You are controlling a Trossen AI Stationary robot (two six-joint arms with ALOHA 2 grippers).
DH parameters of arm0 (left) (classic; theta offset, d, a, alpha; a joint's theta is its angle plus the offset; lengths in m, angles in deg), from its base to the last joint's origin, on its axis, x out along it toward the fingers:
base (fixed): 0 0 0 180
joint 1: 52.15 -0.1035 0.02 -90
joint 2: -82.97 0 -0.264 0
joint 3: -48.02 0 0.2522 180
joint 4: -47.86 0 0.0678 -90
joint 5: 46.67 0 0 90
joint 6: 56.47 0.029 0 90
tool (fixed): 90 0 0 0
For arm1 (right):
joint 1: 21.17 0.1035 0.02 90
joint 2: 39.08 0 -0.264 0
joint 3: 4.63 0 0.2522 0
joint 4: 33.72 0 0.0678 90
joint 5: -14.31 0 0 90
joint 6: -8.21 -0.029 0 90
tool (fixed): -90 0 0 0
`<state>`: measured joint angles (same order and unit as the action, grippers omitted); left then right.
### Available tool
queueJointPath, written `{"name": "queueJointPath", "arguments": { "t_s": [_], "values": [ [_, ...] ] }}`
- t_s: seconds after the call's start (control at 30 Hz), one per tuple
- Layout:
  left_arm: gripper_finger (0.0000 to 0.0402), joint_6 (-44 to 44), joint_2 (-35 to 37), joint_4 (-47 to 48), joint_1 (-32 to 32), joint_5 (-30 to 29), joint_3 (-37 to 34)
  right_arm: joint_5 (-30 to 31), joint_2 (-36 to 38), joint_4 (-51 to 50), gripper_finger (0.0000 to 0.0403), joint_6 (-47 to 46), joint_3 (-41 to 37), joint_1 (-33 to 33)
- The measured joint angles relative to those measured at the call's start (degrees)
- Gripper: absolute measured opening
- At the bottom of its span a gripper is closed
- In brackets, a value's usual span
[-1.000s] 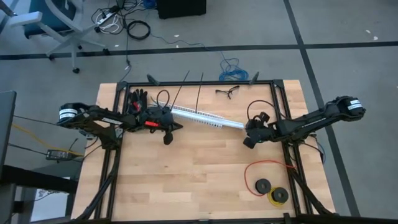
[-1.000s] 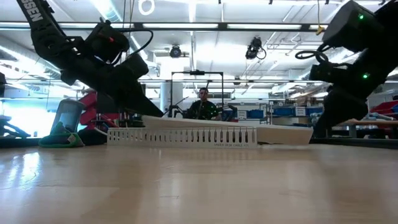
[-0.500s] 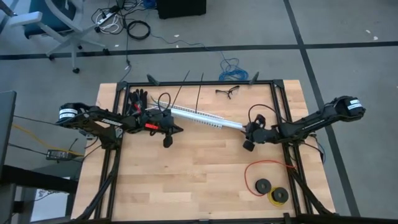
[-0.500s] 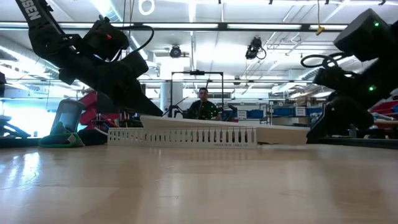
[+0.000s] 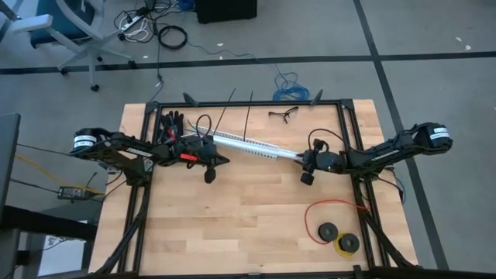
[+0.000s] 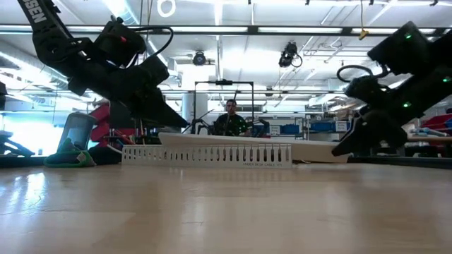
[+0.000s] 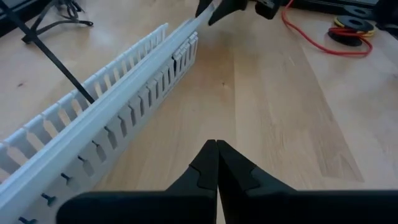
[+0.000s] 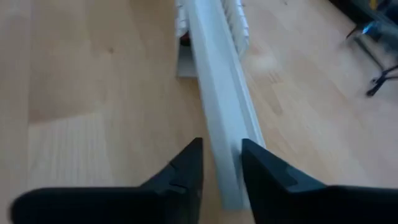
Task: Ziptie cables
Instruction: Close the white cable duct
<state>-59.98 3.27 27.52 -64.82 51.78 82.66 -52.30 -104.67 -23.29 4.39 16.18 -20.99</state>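
The right gripper (image 8: 221, 171) is closing on one end of the plain strip on a long white slotted plastic channel (image 5: 256, 146), its fingers (image 8: 186, 168) still open on either side of the strip. The left gripper (image 7: 216, 163) hovers beside the channel's other end with its fingers shut together, holding nothing. A red wire loop (image 5: 329, 211) with black spools (image 5: 328, 231) lies on the wooden table (image 5: 232, 225), well apart. Whether there are any cables on the floor cannot be made out.

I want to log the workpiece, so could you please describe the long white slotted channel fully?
The channel is long, white, plastic-looking, with slotted comb-like side walls and a plain strip along the top. It lies slantwise across the table. The right gripper straddles its plain end; the shut left gripper sits beside its other end.
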Motion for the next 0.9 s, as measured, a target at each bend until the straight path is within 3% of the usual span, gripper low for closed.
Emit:
{"name": "queueJointPath", "arguments": {
  "t_s": [0.1, 0.17, 0.4, 0.67, 0.9],
  "values": [
    [0.0007, 0.0, 0.0, -0.25, 0.0, -0.02, 0.0, -3.73, -3.03, 4.83, 0.0034, -3.11, 0.0, -2.58],
    [0.0007, 0.07, 0.0, -0.37, 0.0, -0.04, 0.0, -6.97, -4.38, 8.89, 0.0015, -4.33, 0.0, -3.74],
    [0.0007, 1.8, -0.02, -0.62, -0.01, -0.2, 0.0, -13.45, -1.99, 13.38, 0.0008, -15.42, 0.0, -5.47],
    [0.0007, 8.35, 1.44, -1.0, -0.07, -0.38, 0.02, -16.1, 6.61, 13.18, 0.0007, -25.11, 0.0, 0.18],
    [0.0007, 10.8, 5.28, 2.22, -0.04, -3.61, -0.03, -22.56, 14.4, 1.42, 0.0007, -35.67, 0.15, 4.13]
  ]
}}
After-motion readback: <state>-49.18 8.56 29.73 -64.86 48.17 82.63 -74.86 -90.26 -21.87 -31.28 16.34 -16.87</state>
